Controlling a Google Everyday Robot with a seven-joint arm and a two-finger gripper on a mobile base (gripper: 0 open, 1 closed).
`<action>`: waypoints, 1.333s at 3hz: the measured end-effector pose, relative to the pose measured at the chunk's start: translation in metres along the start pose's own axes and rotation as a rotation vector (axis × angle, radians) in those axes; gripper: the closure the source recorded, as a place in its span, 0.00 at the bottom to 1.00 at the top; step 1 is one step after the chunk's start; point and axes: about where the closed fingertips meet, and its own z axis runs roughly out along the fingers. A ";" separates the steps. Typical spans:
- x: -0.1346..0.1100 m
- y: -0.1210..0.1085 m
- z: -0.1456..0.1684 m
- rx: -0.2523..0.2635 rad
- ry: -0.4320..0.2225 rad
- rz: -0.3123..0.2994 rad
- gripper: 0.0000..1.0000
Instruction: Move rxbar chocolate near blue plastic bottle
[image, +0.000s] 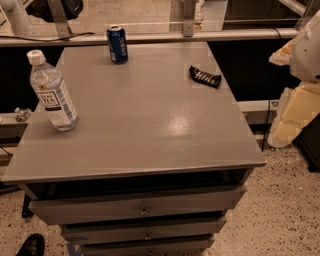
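A grey metal cabinet with a flat top (145, 130) stands on a speckled floor. At its left side stands the blue plastic bottle (51, 92), tall, clear, upright, with a white cap and a white label.

The rxbar chocolate (205, 76), a small flat bar in a black wrapper with white letters, lies well apart from the bottle, far to its right and a little farther back. A short blue drink can (117, 44) stands behind the bottle, to its right.

The gripper is in view, fully open. Its pale cream parts (295, 107) show far right of the bottle, off the cabinet.

The task appears to be at its start, with the bar untouched. The next move probably calls for reaching to the bar.

Count: one bar, one bottle, one can.
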 end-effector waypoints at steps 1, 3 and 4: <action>-0.010 -0.009 0.034 -0.020 -0.077 0.044 0.00; -0.033 -0.097 0.104 0.018 -0.253 0.164 0.00; -0.040 -0.142 0.132 0.032 -0.336 0.238 0.00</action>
